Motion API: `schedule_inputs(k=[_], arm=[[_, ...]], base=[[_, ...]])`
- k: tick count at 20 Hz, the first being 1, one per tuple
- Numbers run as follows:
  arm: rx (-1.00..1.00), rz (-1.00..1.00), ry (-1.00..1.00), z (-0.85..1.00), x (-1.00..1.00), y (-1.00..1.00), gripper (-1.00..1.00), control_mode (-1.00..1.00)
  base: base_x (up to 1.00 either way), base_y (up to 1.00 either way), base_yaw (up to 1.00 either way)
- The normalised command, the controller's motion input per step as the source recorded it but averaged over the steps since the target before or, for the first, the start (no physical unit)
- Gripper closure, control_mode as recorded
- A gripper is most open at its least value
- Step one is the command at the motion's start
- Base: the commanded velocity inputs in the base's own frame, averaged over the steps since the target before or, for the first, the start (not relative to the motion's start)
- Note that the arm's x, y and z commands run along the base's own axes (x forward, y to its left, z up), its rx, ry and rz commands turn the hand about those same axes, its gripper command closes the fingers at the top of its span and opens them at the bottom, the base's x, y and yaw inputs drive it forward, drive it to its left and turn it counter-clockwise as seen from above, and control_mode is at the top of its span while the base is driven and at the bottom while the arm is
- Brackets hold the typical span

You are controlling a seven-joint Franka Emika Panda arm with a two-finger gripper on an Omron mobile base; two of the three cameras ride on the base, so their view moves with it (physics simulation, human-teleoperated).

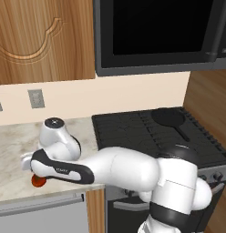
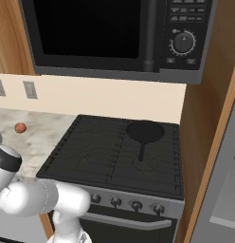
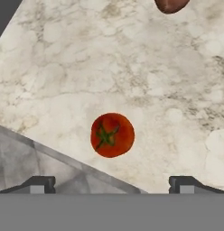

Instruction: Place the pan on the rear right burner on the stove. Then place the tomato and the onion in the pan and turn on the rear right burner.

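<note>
The black pan (image 1: 168, 117) (image 2: 145, 131) sits flat on the rear right burner (image 2: 169, 130) of the stove (image 2: 91, 152), its handle pointing toward the front. A red tomato (image 3: 112, 134) (image 1: 38, 180) with a green stem spot lies on the marble counter (image 3: 64, 81) near its front edge. My gripper (image 3: 112, 184) hangs straight above the tomato, open, with a fingertip (image 3: 39, 184) off to each side of it and nothing held. The onion (image 3: 170, 4) (image 2: 20, 127) rests farther back on the counter.
A black microwave (image 1: 156, 32) (image 2: 114, 33) hangs over the stove. Knobs (image 2: 136, 205) line the stove's steel front. The counter's front edge (image 3: 64, 158) runs just below the tomato. A wooden cabinet wall (image 2: 204, 142) stands to the right of the stove.
</note>
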Motion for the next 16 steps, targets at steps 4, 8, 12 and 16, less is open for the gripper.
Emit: schedule_inputs(k=[4,8,12,16], arm=[[0.00,0.00,0.02,-0.03,0.04,0.27,-1.00,-1.00],[0.00,0.00,0.03,-0.16,0.00,0.03,-1.00,-1.00],[0.00,-0.02,0.00,-0.17,0.00,0.00,-1.00,-1.00],[0.00,-0.02,0.00,-0.20,0.01,-0.02,-1.00,-1.00]], base=[[0.00,0.00,0.00],[0.00,0.00,0.00],[0.00,0.00,0.00],[0.00,0.00,0.00]])
